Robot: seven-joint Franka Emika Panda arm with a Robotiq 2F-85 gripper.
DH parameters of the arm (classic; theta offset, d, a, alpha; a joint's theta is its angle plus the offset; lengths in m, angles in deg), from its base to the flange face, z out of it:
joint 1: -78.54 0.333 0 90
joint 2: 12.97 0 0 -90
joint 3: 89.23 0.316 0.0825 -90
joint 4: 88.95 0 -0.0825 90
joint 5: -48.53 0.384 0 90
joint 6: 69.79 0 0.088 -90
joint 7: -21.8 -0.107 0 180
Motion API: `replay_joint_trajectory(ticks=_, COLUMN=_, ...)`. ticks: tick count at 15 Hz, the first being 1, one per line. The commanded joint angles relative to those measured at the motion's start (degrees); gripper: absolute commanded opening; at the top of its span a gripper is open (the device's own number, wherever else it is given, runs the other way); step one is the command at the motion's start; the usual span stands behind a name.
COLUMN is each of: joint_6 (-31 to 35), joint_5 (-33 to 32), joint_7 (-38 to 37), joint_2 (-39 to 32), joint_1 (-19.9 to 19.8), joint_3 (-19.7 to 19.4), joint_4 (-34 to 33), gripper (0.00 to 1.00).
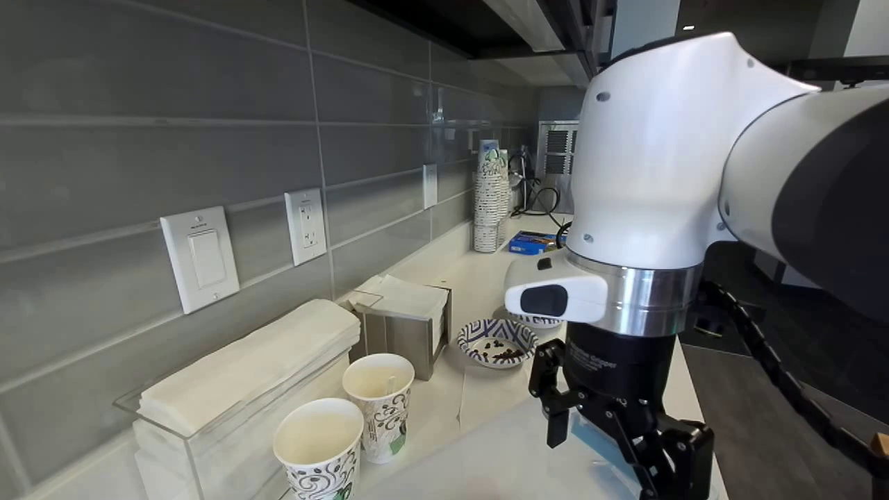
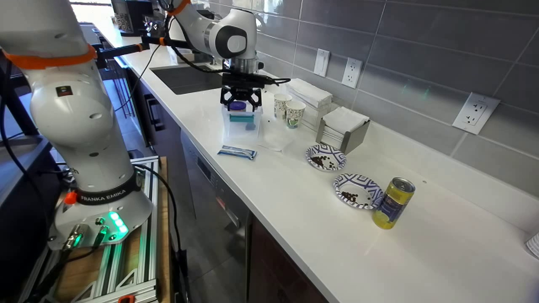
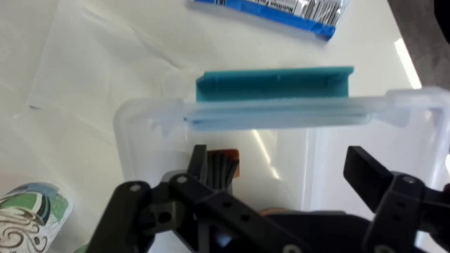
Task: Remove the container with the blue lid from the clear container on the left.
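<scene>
The container with the blue lid [image 2: 238,106] sits inside the clear container [image 2: 241,136], its dark blue-purple lid near the rim. The clear container's rim also shows in the wrist view [image 3: 151,105], with a teal clip [image 3: 274,84] on one side. My gripper [image 2: 241,106] is open over the clear container, its fingers on either side of the lid. In the wrist view the open fingers [image 3: 281,168] are wide apart, and the gripper hides nearly all of the tub. Whether a finger touches the tub cannot be told. Dark strips on an orange piece [image 3: 223,168] show beside one finger.
Two paper cups [image 2: 294,113] stand close beside the clear container, before napkin stacks [image 2: 311,94] along the tiled wall. A blue-wrapped bar [image 2: 237,152] lies near the container. Patterned bowls [image 2: 358,191] and a yellow-blue can [image 2: 393,203] stand farther along. A sink [image 2: 189,80] is behind.
</scene>
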Motion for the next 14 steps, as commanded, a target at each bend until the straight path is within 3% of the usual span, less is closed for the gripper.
replay_joint_trajectory(ticks=1, joint_6=4.1, joint_5=7.6, joint_7=4.1, joint_2=-2.8, joint_1=1.7, joint_3=-0.1, joint_4=-3.7, gripper=1.00)
replay_joint_trajectory(ticks=7, joint_6=5.6, joint_5=9.9, joint_7=15.4, joint_2=-10.5, joint_1=2.4, joint_3=2.6, joint_4=-11.0, gripper=1.00)
replay_joint_trajectory(ticks=14, joint_6=8.8, joint_5=4.5, joint_7=25.6, joint_2=-18.9, joint_1=1.5, joint_3=5.8, joint_4=-15.7, gripper=1.00)
